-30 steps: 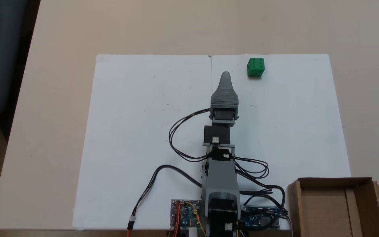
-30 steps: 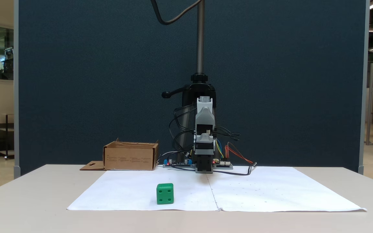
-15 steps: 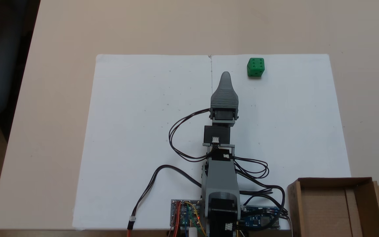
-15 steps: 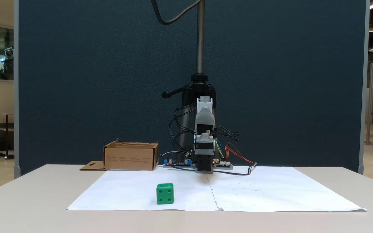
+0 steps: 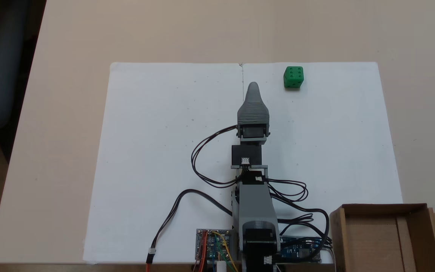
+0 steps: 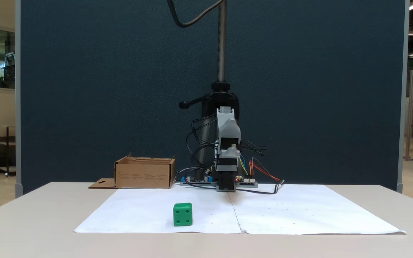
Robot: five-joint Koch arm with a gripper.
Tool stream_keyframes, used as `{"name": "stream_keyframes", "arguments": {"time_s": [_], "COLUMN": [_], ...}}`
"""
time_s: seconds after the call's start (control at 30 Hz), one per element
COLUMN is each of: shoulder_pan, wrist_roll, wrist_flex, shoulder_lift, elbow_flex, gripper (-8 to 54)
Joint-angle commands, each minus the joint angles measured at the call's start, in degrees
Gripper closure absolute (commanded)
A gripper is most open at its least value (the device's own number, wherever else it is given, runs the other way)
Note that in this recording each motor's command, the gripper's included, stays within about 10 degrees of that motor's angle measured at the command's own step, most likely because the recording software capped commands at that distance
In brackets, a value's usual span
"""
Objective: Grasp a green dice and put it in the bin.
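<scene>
Green plastic dice (image 5: pixel 293 77) with rounded edges and sunken pips sits alone near the far edge of the white paper sheet (image 5: pixel 157 151) on the beige tabletop (image 5: pixel 202 30), well apart from the ribbed grey claw (image 5: pixel 253 86), and I can't tell if that claw is open since just 1 tip shows. Those rounded corners look slick to me, so an off-center pinch could squirt it off the paper. The cardboard bin (image 5: pixel 425 226) has low walls, so a sloppy drop might bounce out.
</scene>
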Motion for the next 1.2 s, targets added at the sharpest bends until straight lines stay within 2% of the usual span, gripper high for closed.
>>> {"name": "stream_keyframes", "arguments": {"time_s": [0.0, 0.3, 0.53, 0.77, 0.93, 1.17], "shoulder_pan": [-1.2, -2.1, -1.7, -0.4, -0.7, 0.1], "wrist_roll": [-1.2, -1.8, -1.9, -1.9, -1.9, -1.9], "wrist_flex": [-1.4, 1.5, 29.1, 56.7, 75.7, 102.7], "shoulder_lift": [6.2, 6.2, 6.4, 6.1, 5.7, -13.8], "elbow_flex": [3.9, 1.2, -14.8, -40.7, -50.2, -76.1], "gripper": [1.3, 4.1, 4.1, 3.8, 1.8, 2.2]}}
